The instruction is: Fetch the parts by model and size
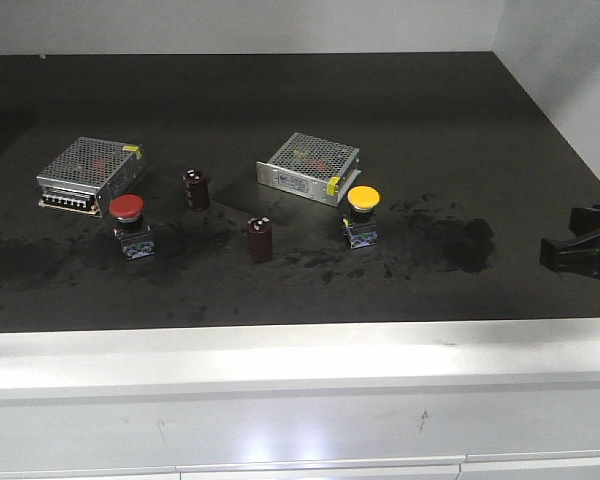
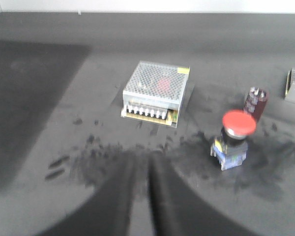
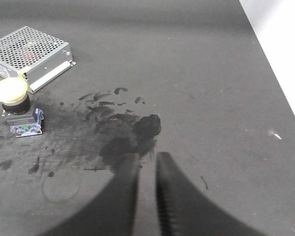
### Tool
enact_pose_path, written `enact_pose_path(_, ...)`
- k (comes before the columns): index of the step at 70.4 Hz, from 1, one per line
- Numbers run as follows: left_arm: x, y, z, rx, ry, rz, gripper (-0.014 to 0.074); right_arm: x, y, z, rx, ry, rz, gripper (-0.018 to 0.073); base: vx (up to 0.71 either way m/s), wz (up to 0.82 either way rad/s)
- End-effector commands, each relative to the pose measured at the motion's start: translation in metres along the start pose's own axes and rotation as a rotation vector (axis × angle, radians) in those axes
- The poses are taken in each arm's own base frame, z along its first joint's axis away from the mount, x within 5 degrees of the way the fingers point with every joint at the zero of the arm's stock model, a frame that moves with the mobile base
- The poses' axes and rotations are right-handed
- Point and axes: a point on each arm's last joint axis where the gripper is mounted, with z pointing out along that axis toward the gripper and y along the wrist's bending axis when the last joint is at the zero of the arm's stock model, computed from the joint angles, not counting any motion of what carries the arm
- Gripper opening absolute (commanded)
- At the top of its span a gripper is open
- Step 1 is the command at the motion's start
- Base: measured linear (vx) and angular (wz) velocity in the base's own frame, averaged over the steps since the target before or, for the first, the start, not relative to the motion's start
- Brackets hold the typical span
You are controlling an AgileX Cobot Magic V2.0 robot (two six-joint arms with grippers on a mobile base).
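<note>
The red-capped push-button (image 1: 128, 212) stands on its black-and-blue base at the left of the black table; in the left wrist view it (image 2: 237, 125) is ahead and to the right of my left gripper (image 2: 143, 160). The yellow-capped push-button (image 1: 363, 200) stands right of centre; in the right wrist view it (image 3: 11, 92) is far to the left of my right gripper (image 3: 146, 160). Both grippers have their fingers nearly together with nothing between them. The right gripper (image 1: 560, 232) shows at the right edge of the front view; the left gripper is out of that view.
Two silver mesh-topped boxes (image 1: 88, 170) (image 1: 310, 165) lie behind the buttons. Two dark maroon cylinders (image 1: 197, 190) (image 1: 260, 240) stand between them. Dark smudges (image 3: 137, 132) mark the table. A white wall (image 1: 570, 70) bounds the right side, and a white ledge (image 1: 300, 350) the front.
</note>
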Motion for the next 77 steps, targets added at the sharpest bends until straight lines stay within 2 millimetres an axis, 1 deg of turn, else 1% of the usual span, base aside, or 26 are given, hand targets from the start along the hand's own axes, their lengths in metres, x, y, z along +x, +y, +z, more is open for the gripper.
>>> enact_pose_path(1, -0.015, -0.001, -0.004, 0.008, -0.077, -0.013, 0.0244, -0.017, -0.002, -0.005, 0.007, -0.086, -0.012, 0.0259, 0.00, 0.00)
enact_pose_path(8, -0.015, -0.001, -0.004, 0.008, -0.077, -0.013, 0.0391, -0.017, -0.002, -0.005, 0.006, -0.078, -0.006, 0.0398, 0.00, 0.00)
enact_pose_path(12, -0.016, -0.001, -0.004, 0.009, -0.083, -0.013, 0.0457, -0.017, -0.002, -0.005, 0.006, -0.078, -0.005, 0.0463, 0.00, 0.00)
enact_pose_path(17, -0.017, -0.001, -0.004, 0.009, -0.093, -0.013, 0.0514, -0.017, -0.002, -0.005, 0.006, -0.078, -0.005, 0.0520, 0.00, 0.00)
enact_pose_path(22, -0.016, -0.001, -0.004, 0.009, -0.092, -0.013, 0.0542, -0.016, -0.002, -0.004, 0.007, -0.077, -0.008, 0.0547, 0.00, 0.00)
enact_pose_path(30, -0.015, -0.001, -0.003, 0.009, -0.087, -0.014, 0.0544, -0.016, -0.002, -0.004, 0.009, -0.075, -0.016, 0.0546, 0.00, 0.00)
enact_pose_path(37, -0.015, -0.002, -0.001, 0.020, -0.084, -0.081, 0.0544, -0.016, -0.002, -0.004, 0.008, -0.075, -0.014, 0.0546, 0.00, 0.00)
enact_pose_path(41, -0.017, -0.003, 0.001, 0.029, -0.070, -0.119, 0.0541, -0.016, -0.002, -0.004, 0.008, -0.082, -0.013, 0.0546, 0.00, 0.00)
enact_pose_path(46, -0.022, -0.004, 0.004, 0.033, -0.029, -0.114, 0.0541, -0.017, -0.002, -0.004, 0.007, -0.090, -0.013, 0.0546, 0.00, 0.00)
enact_pose_path(53, -0.035, -0.007, 0.009, 0.041, 0.027, -0.085, 0.0541, -0.017, -0.002, -0.004, 0.006, -0.091, -0.007, 0.0546, 0.00, 0.00)
enact_pose_path(60, -0.053, -0.017, 0.018, 0.080, 0.072, -0.061, 0.0541, -0.017, -0.002, -0.004, 0.006, -0.087, -0.005, 0.0546, 0.00, 0.00)
enact_pose_path(61, -0.054, -0.018, 0.020, 0.083, 0.084, -0.060, 0.0541, -0.017, -0.002, -0.004, 0.006, -0.087, -0.005, 0.0546, 0.00, 0.00)
enact_pose_path(62, -0.059, -0.021, 0.021, 0.094, 0.081, -0.055, 0.0541, -0.017, -0.002, -0.004, 0.006, -0.087, -0.005, 0.0546, 0.00, 0.00)
enact_pose_path(69, -0.077, -0.037, 0.035, 0.149, 0.120, -0.026, 0.0541, -0.017, -0.002, -0.004, 0.007, -0.088, -0.009, 0.0546, 0.00, 0.00)
enact_pose_path(75, -0.087, -0.051, 0.048, 0.186, 0.161, -0.001, 0.0541, -0.017, -0.002, -0.004, 0.007, -0.088, -0.009, 0.0546, 0.00, 0.00)
enact_pose_path(77, -0.088, -0.056, 0.056, 0.196, 0.191, 0.010, 0.0541, -0.017, -0.002, -0.004, 0.007, -0.086, -0.009, 0.0546, 0.00, 0.00)
